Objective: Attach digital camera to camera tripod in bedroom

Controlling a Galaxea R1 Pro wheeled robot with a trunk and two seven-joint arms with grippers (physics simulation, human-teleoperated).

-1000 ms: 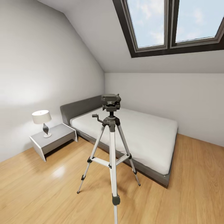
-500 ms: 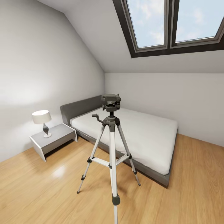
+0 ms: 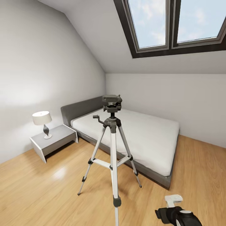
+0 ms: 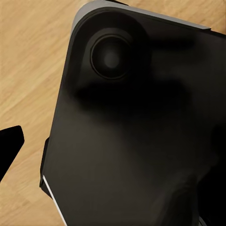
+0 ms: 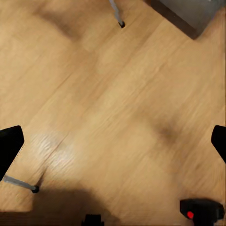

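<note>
The camera tripod (image 3: pixel 113 147) stands on the wood floor in front of the bed, with silver legs, and nothing sits on its black head (image 3: pixel 112 103). In the right wrist view my right gripper (image 5: pixel 113 143) hangs open over the floor, with nothing between its fingertips (image 5: pixel 9 146). A small black object with a red round button, apparently the digital camera (image 5: pixel 201 210), lies at that view's edge. Two tripod feet (image 5: pixel 121 23) show there too. My right arm (image 3: pixel 175 214) shows in the head view's lower right corner. My left gripper (image 4: pixel 113 146) looks open, one fingertip (image 4: pixel 9 147) showing far to the side.
A low grey bed (image 3: pixel 138 135) lies behind the tripod. A grey nightstand (image 3: pixel 53 141) with a white lamp (image 3: pixel 42 121) stands against the left wall. Skylights (image 3: pixel 175 25) sit in the sloped ceiling. A black robot panel (image 4: pixel 136 127) lies close under the left wrist camera.
My right arm has risen into the head view at the lower right. The tripod and the room have not shifted.
</note>
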